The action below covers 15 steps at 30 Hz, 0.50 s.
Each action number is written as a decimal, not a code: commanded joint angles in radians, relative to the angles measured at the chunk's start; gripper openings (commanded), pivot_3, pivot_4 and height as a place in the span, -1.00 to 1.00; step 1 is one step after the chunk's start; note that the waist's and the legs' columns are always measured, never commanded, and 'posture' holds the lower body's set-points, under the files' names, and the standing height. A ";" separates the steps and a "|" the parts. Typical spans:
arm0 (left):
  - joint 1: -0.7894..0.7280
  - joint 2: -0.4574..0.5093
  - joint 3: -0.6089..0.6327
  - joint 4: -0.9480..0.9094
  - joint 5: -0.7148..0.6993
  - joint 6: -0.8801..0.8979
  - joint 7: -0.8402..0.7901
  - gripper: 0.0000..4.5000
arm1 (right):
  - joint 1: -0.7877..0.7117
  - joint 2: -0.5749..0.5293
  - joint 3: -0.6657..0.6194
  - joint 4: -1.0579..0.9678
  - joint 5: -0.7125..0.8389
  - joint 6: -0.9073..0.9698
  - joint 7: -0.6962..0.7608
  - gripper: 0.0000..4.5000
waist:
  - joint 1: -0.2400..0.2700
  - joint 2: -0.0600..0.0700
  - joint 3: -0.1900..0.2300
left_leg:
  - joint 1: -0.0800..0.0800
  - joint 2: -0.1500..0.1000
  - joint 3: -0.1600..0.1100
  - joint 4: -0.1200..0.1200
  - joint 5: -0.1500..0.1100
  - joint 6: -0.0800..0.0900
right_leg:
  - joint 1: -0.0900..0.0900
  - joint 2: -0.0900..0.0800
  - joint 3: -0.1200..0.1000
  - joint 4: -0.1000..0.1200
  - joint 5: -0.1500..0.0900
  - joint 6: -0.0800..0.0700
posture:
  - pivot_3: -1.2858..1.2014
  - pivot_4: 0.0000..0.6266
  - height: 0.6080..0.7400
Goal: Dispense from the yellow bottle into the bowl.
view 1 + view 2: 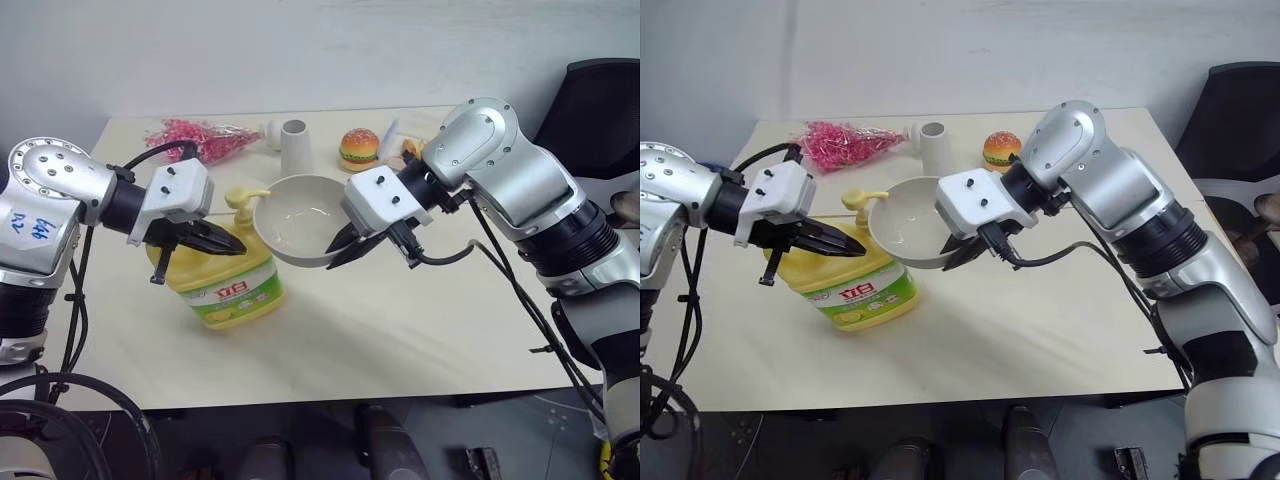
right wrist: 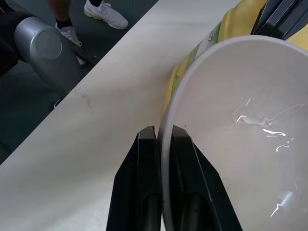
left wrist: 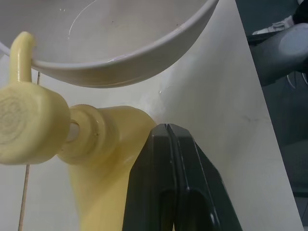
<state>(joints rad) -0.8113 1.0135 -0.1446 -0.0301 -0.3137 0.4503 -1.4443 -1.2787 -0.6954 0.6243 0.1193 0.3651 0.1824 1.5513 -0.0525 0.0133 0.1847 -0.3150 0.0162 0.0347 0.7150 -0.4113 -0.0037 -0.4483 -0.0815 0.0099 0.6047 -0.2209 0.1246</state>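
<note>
The yellow bottle (image 1: pixel 225 280) stands on the pale worktop (image 1: pixel 400 340) toward its left side, label facing the camera, its pump nozzle (image 1: pixel 243 199) pointing toward the bowl (image 1: pixel 300 220). The bowl is lifted off the worktop and tilted, its rim touching or just under the nozzle's spout. The right gripper (image 1: pixel 345 250) has its fingers (image 2: pixel 144 183) clamped on the bowl's near rim, one inside the wall and one outside. A few wet streaks show on the bowl's inner wall, possibly liquid, though that is hard to judge. The left gripper (image 1: pixel 225 243) has its fingers (image 3: pixel 173 183) pressed together, gripping nothing, hovering over the bottle's shoulder just beside the pump. Farther back on the worktop are a grey-white vase (image 1: pixel 294 145), a pink bundle (image 1: pixel 195 138) and a toy burger (image 1: pixel 359 148).
</note>
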 commanded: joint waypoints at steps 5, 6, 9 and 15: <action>-0.037 -0.030 0.091 -0.075 -0.180 0.240 -0.012 -0.99 | -0.008 -0.011 -0.026 -0.014 0.011 -0.017 0.063 -1.00 | 0.000 -0.002 0.001 | -0.001 0.000 -0.001 0.000 0.000 0.000 | -0.001 0.000 -0.001 -0.001 0.000 0.000 | 0.03 -0.52 1.00; -0.059 -0.026 0.117 -0.092 -0.220 0.294 -0.003 -0.99 | -0.001 -0.014 -0.028 -0.010 0.008 -0.022 0.063 -1.00 | 0.000 -0.005 0.003 | -0.003 0.000 -0.002 0.000 0.000 0.000 | -0.002 0.000 -0.001 -0.001 0.000 0.000 | 0.03 -0.52 1.00; -0.119 -0.004 0.187 -0.126 -0.328 0.427 0.026 -0.99 | 0.026 -0.025 -0.041 0.000 -0.008 -0.032 0.063 -1.00 | 0.000 -0.012 0.005 | -0.013 0.000 -0.003 0.002 0.001 -0.001 | -0.013 0.000 -0.002 0.001 0.000 0.000 | 0.03 -0.52 1.00; -0.126 0.108 0.370 -0.181 -0.481 0.629 0.102 -0.91 | 0.145 -0.068 -0.109 0.000 -0.056 -0.049 0.037 -1.00 | 0.000 -0.013 0.006 | -0.024 -0.002 -0.003 0.002 0.000 -0.007 | -0.027 -0.002 -0.006 0.000 0.000 0.000 | 0.03 -0.52 1.00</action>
<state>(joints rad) -0.9551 1.0827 0.1538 -0.1647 -0.7446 1.0360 -1.3522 -1.1434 -0.7417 0.5778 0.1326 0.3206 0.1534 1.5521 -0.0529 0.0002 0.1904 -0.3401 0.0130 0.0316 0.7171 -0.4115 -0.0109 -0.4781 -0.0839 0.0035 0.6057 -0.2206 0.1249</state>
